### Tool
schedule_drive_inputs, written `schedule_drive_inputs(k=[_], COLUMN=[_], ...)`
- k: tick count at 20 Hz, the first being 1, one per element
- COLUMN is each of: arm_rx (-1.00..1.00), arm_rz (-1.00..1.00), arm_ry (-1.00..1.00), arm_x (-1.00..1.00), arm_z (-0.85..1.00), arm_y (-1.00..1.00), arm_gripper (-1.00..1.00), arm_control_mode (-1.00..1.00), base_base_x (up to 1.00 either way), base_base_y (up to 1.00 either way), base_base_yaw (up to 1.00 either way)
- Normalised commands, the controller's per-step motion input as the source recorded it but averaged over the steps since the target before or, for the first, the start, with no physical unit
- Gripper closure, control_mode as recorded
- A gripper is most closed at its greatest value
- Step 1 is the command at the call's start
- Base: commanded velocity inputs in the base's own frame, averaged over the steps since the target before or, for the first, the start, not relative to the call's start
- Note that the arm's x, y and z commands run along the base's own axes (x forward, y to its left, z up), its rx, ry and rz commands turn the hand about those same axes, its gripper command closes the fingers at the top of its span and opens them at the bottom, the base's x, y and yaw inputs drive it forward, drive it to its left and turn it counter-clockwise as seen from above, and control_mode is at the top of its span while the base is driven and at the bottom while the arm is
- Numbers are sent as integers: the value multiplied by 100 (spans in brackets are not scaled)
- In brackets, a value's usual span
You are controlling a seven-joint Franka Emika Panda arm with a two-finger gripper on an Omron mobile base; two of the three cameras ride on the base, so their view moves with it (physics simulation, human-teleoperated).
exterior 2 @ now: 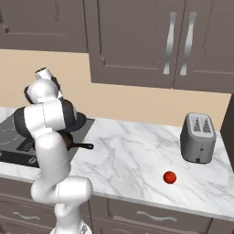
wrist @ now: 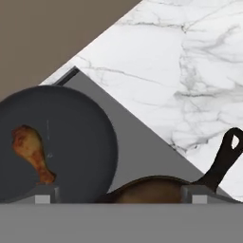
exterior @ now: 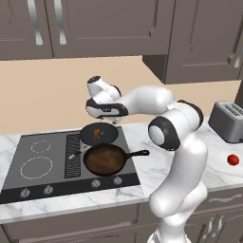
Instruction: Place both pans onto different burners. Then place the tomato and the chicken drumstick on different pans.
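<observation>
The flat black skillet sits on the cooktop's right rear. The chicken drumstick lies in it, seen again as the drumstick on the skillet. In front of it is the brown pan, its dark handle pointing right; the burners under both pans are hidden. My gripper hangs open high above the pans, nothing between its fingertips. The tomato rests far right on the counter, also seen as the tomato.
Two bare burners lie on the cooktop's left half, with knobs along its front. A grey toaster stands at the back right, behind the tomato. Cabinets hang above the wall. Marble counter stretches between the cooktop and the tomato.
</observation>
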Motion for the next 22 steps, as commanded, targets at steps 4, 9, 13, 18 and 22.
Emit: schedule_drive_inputs(k=[4, 9, 13, 18, 22], arm_rx=[4, 6, 5, 4, 4], arm_rz=[1, 2, 2, 5, 11], arm_ry=[-16, -14, -11, -10, -6], arm_x=[-71, -67, -65, -60, -44], arm_z=[16, 20, 18, 13, 12], arm_y=[-33, -33, -33, -39, -42], arm_gripper=[-100, -100, -100, -100, -100], arm_control_mode=[-100, -100, -100, -100, -100], base_base_x=[0, 0, 0, 0, 0], base_base_y=[0, 0, 0, 0, 0], base_base_yaw=[0, 0, 0, 0, 0])
